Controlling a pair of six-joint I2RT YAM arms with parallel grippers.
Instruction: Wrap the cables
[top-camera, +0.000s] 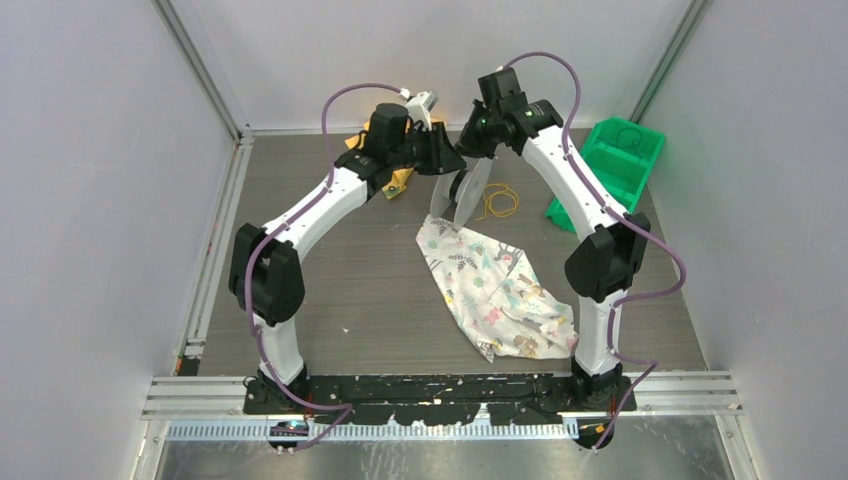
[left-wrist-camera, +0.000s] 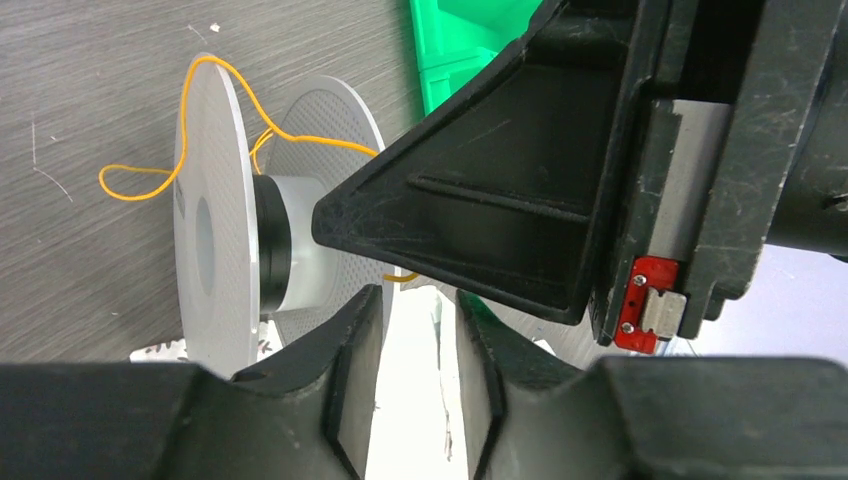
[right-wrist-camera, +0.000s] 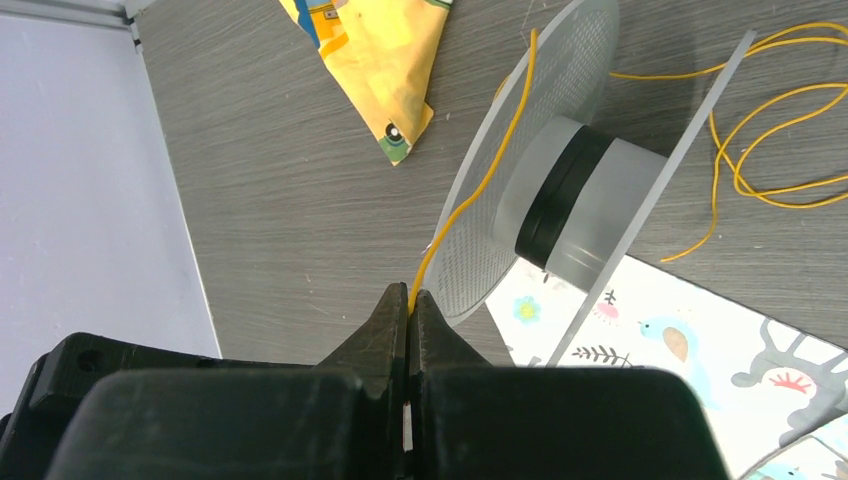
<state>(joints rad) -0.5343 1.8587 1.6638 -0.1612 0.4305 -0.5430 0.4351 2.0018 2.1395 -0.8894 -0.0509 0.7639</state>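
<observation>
Thin yellow-orange cord (right-wrist-camera: 488, 178) runs over one rim of the clear plastic spool (right-wrist-camera: 590, 195), with the rest in loose loops on the grey table (right-wrist-camera: 290, 200) just beside it. Right gripper (right-wrist-camera: 410, 303) is pressed together, pinching the cord. Left gripper (left-wrist-camera: 415, 375) has its jaws partly spread and holds nothing. Risk: nothing steadies the spool, so a tug could tip it or slip the cord off the rim. Only the right wrist view shows the pinch; the top view hides it.

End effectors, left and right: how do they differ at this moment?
The right end effector is shut, pinching the cable; the left end effector has its jaws apart with nothing plainly between them. The right one's cable runs over the rim of the spool; the left touches no cable. Both are black and close to the spool.
</observation>
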